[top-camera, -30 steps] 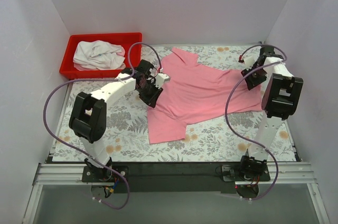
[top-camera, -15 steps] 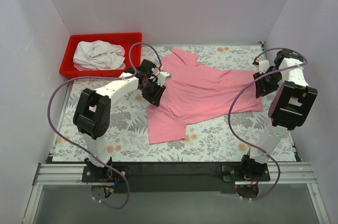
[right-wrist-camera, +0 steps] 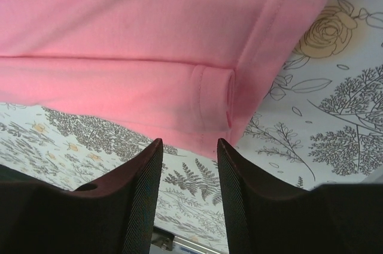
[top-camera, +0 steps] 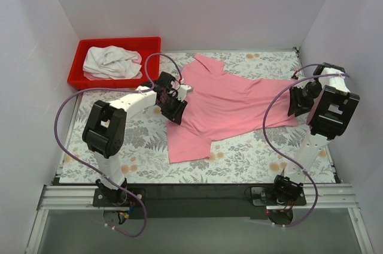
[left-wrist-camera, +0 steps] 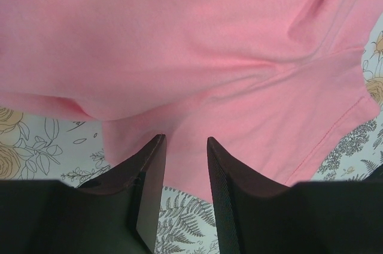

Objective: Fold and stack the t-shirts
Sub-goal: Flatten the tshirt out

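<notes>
We find the pink t-shirt lying on the floral table cover, spread out but rumpled. It runs from the far centre of the table to the right side, and one part reaches toward the near left. The white t-shirt lies crumpled inside the red bin, which stands at the far left corner, well apart from the pink garment. The left gripper hangs over the left edge of the pink t-shirt. In the left wrist view its two dark fingers stand spread with a clear gap between them and grip nothing. Pink cloth fills the gap at the tips, and patterned cover shows lower down. A sleeve with a stitched hem lies to the right of the fingers in that view, and a soft crease crosses the cloth ahead of them. The right gripper is at the right end of the same shirt. Its fingers are likewise apart and empty. A doubled-over hem corner lies just beyond the tips, with bare floral cover beneath and to the right. We cannot tell whether either gripper touches the cloth.
</notes>
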`<state>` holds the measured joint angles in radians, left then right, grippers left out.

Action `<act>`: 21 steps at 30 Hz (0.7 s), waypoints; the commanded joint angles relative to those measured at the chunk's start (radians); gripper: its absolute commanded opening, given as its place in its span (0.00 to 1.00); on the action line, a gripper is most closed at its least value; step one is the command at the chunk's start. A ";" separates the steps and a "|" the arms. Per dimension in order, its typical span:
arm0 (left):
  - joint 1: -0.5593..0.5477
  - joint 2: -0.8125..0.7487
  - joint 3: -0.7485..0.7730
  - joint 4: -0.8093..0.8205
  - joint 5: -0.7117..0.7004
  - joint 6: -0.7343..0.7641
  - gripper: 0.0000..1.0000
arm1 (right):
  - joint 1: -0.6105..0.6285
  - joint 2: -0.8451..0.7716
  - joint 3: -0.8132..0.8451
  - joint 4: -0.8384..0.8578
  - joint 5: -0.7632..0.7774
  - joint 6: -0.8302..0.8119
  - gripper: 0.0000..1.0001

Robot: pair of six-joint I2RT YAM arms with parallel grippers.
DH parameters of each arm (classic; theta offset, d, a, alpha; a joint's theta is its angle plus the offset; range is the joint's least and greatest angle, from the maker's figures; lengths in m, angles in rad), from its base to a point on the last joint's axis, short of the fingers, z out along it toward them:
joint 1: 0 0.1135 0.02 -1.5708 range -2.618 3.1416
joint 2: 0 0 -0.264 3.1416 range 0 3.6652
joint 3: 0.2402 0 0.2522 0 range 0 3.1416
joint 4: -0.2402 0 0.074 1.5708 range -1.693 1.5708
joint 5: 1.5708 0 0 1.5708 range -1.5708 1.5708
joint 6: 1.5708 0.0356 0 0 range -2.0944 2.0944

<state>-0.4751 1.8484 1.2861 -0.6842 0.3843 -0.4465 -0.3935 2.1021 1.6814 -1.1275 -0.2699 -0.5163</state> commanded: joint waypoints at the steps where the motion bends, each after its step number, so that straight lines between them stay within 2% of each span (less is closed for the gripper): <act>1: 0.012 -0.066 -0.010 0.026 0.028 -0.004 0.33 | -0.001 0.019 0.063 -0.025 -0.029 0.029 0.49; 8: 0.015 -0.069 -0.010 0.022 0.027 -0.006 0.33 | 0.001 0.062 0.112 -0.017 0.012 0.036 0.53; 21: 0.013 -0.051 -0.004 0.021 0.018 0.002 0.33 | -0.001 0.081 0.090 -0.015 0.017 0.033 0.49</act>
<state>-0.4648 1.8446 1.2831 -0.6724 0.3901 -0.4500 -0.3920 2.1853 1.7699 -1.1275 -0.2523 -0.4881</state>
